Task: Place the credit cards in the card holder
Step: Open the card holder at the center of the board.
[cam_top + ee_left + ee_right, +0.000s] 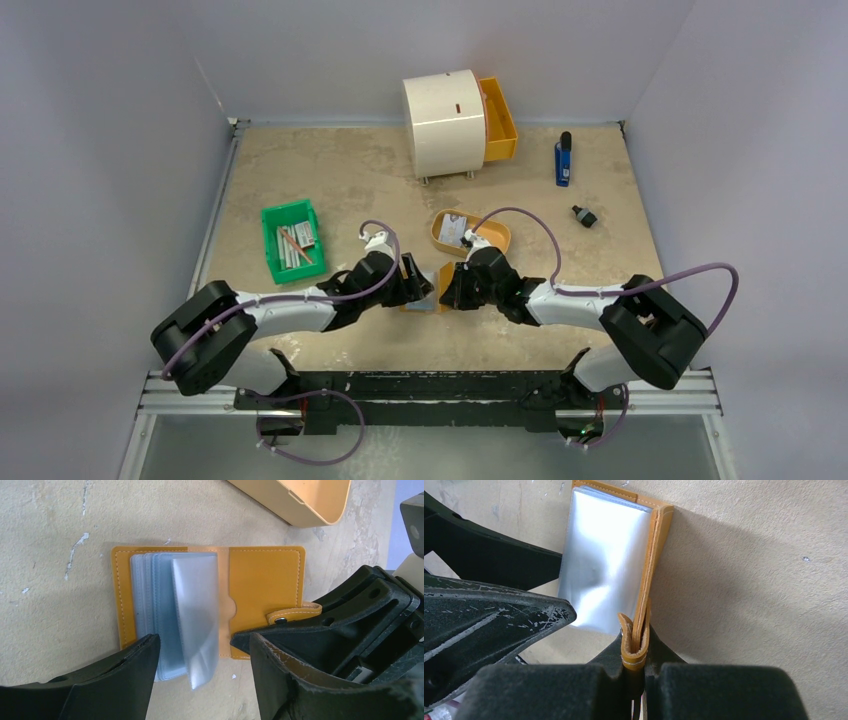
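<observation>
Left claw spread wide; right claw pinched tight.

table | green bin | white cabinet | tan tray | card holder lying open | blue pen

The left gripper has its fingers spread, and the upright clear sleeves of the open card holder fill most of the gap between them. Straight ahead, almost touching it, the right gripper is clamped on the holder's cover edge and blocks the way. The tan tray lies just beyond both grippers. On the left gripper's outer side, bare table runs to the green bin.
</observation>
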You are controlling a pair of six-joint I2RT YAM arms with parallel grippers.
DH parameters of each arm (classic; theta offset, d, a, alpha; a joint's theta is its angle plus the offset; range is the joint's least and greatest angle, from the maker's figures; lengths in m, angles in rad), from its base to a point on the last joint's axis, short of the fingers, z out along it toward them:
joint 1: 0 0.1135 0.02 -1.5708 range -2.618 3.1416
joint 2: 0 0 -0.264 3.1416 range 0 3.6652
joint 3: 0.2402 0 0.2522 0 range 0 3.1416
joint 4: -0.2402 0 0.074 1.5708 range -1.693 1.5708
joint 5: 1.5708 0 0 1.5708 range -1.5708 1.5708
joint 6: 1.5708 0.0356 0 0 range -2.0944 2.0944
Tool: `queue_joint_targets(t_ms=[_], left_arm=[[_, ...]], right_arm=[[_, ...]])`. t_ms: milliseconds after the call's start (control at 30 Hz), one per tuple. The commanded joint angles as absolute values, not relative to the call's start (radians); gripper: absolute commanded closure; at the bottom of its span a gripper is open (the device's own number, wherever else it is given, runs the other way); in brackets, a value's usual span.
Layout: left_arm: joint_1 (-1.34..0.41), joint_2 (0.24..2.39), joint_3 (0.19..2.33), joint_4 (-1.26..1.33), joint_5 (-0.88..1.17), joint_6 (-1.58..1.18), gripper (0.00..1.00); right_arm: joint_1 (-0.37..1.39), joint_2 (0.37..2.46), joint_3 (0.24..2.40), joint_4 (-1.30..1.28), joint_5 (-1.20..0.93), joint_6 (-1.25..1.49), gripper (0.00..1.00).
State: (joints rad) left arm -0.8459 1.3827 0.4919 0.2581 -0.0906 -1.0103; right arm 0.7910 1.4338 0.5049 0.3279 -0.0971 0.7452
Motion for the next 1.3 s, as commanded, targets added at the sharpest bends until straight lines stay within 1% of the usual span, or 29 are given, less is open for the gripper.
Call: queue_joint_targets(t_ms=[0, 500, 533, 633, 700, 767, 833, 900, 967, 1167, 1267], left_arm=[[-0.852, 1.415, 0.527, 0.312, -0.066, -1.016, 0.35], [-0.855, 1.476, 0.544, 0.473, 0.064, -1.034, 0.39], [-0.855, 1.483, 0.547, 0.475, 0.063, -1.033, 0.39], [-0.855, 1.496, 0.55, 0.481, 0.061, -1.029, 0.39], [-0.853, 1.505, 0.555, 0.486, 0.058, -1.028, 0.39], [-0.854, 1.515, 0.562, 0.487, 0.057, -1.025, 0.39], [-0.854, 1.528, 0.569, 0.49, 0.058, -1.025, 0.39], [-0.854, 1.536, 0.577, 0.491, 0.06, -1.023, 0.39], [-0.854, 1.543, 0.584, 0.489, 0.061, -1.019, 0.39], [-0.854, 1.569, 0.597, 0.489, 0.065, -1.019, 0.39], [-0.854, 1.58, 0.605, 0.488, 0.069, -1.015, 0.4]], right_arm=[[0.79, 1.441, 0.531, 0.342, -0.099, 0.753, 1.0], [0.79, 1.436, 0.508, 0.311, -0.103, 0.765, 1.0], [0.79, 1.431, 0.506, 0.307, -0.103, 0.771, 0.94], [0.79, 1.406, 0.495, 0.287, -0.088, 0.785, 0.71], [0.79, 1.386, 0.49, 0.267, -0.073, 0.787, 0.58], [0.79, 1.368, 0.485, 0.244, -0.059, 0.791, 0.49], [0.79, 1.35, 0.482, 0.219, -0.041, 0.798, 0.42], [0.79, 1.325, 0.477, 0.189, -0.019, 0.811, 0.38], [0.79, 1.286, 0.469, 0.152, 0.009, 0.835, 0.37], [0.79, 1.249, 0.475, 0.003, 0.135, 0.891, 0.42], [0.79, 1.217, 0.467, -0.016, 0.151, 0.902, 0.41]])
